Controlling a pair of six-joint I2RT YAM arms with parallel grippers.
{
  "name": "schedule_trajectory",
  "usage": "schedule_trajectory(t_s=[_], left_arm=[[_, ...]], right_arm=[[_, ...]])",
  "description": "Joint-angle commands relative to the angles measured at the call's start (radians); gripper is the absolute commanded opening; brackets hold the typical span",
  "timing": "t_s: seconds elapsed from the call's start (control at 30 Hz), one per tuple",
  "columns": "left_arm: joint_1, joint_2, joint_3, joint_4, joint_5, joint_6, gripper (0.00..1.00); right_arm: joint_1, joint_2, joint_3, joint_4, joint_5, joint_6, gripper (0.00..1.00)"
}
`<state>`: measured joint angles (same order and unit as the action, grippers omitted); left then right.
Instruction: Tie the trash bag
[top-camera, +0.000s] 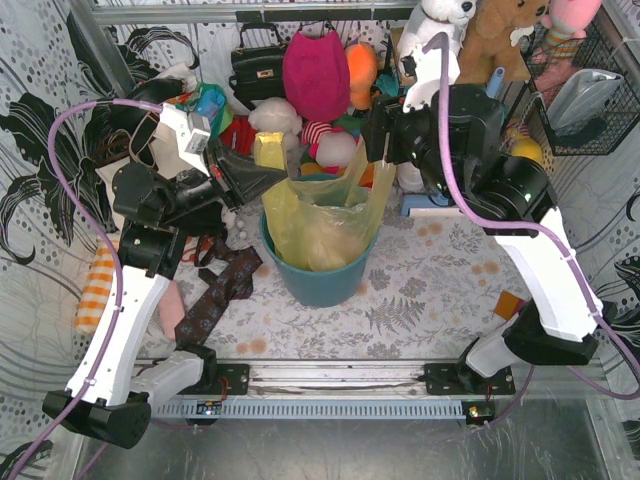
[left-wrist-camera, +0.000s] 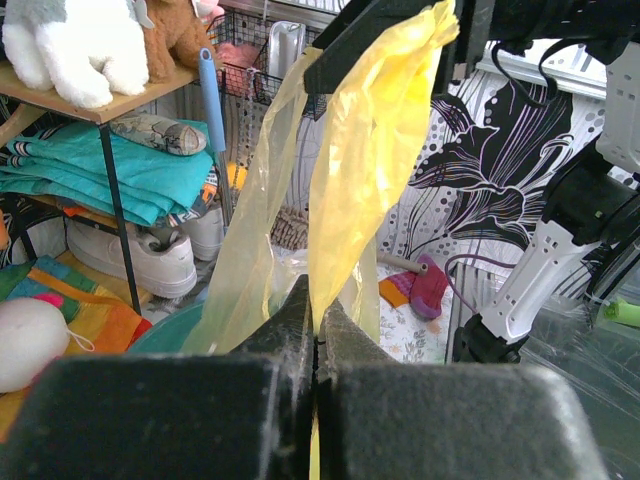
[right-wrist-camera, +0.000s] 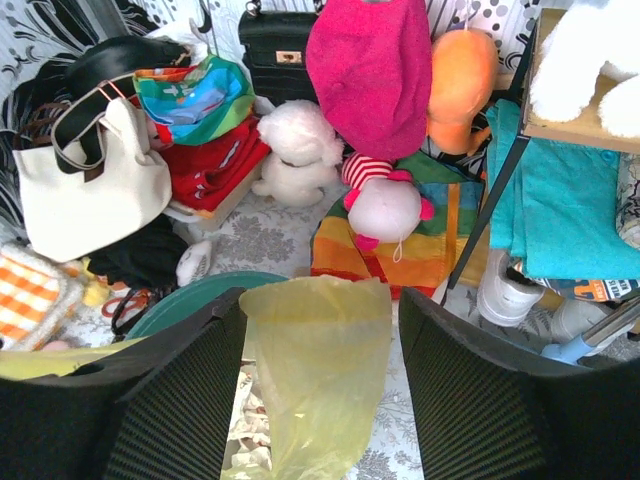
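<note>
The trash bag (top-camera: 320, 225) is thin yellow-green plastic and sits in a round teal bin (top-camera: 320, 285) at the table's middle, with crumpled white paper showing inside. My left gripper (top-camera: 275, 175) is shut on the bag's left flap and holds it up over the rim. The left wrist view shows the jaws (left-wrist-camera: 318, 310) pressed together on the yellow plastic (left-wrist-camera: 370, 150). My right gripper (top-camera: 372, 165) is at the bag's right flap. In the right wrist view it (right-wrist-camera: 320, 310) is open, and the upright flap (right-wrist-camera: 320, 360) stands between the fingers.
Plush toys, a pink cloth (top-camera: 315, 75) and a black handbag (top-camera: 255, 65) crowd the back. A cream tote (right-wrist-camera: 90, 185) lies back left. Patterned cloth (top-camera: 215, 295) and an orange checked cloth (top-camera: 95, 290) lie left of the bin. A wire basket (top-camera: 585, 90) hangs at right.
</note>
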<state>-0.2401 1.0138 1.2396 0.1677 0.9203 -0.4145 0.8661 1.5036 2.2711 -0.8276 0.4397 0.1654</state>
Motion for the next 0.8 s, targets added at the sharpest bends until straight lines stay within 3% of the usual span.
schedule_trajectory(t_s=[0.0,0.07,0.17,0.3,0.6,0.77], left_arm=[[0.004,0.000,0.025,0.029,0.005,-0.003,0.00],[0.004,0.000,0.027,0.027,0.006,-0.006,0.00],[0.004,-0.001,0.026,0.022,0.001,-0.003,0.00],[0.004,-0.011,0.019,-0.009,-0.061,0.018,0.00],[0.004,-0.027,0.009,-0.077,-0.152,0.059,0.00],[0.004,-0.072,-0.021,-0.098,-0.177,0.076,0.00]], right_arm=[[-0.010,0.037,0.034,-0.002,0.035,-0.018,0.60],[-0.010,0.033,0.022,0.008,0.036,-0.017,0.54],[-0.011,0.025,0.014,0.026,0.020,-0.006,0.36],[-0.010,0.012,0.018,0.067,-0.011,0.001,0.00],[-0.009,-0.005,0.039,0.174,-0.155,0.027,0.00],[-0.009,-0.018,0.043,0.137,-0.213,0.047,0.00]])
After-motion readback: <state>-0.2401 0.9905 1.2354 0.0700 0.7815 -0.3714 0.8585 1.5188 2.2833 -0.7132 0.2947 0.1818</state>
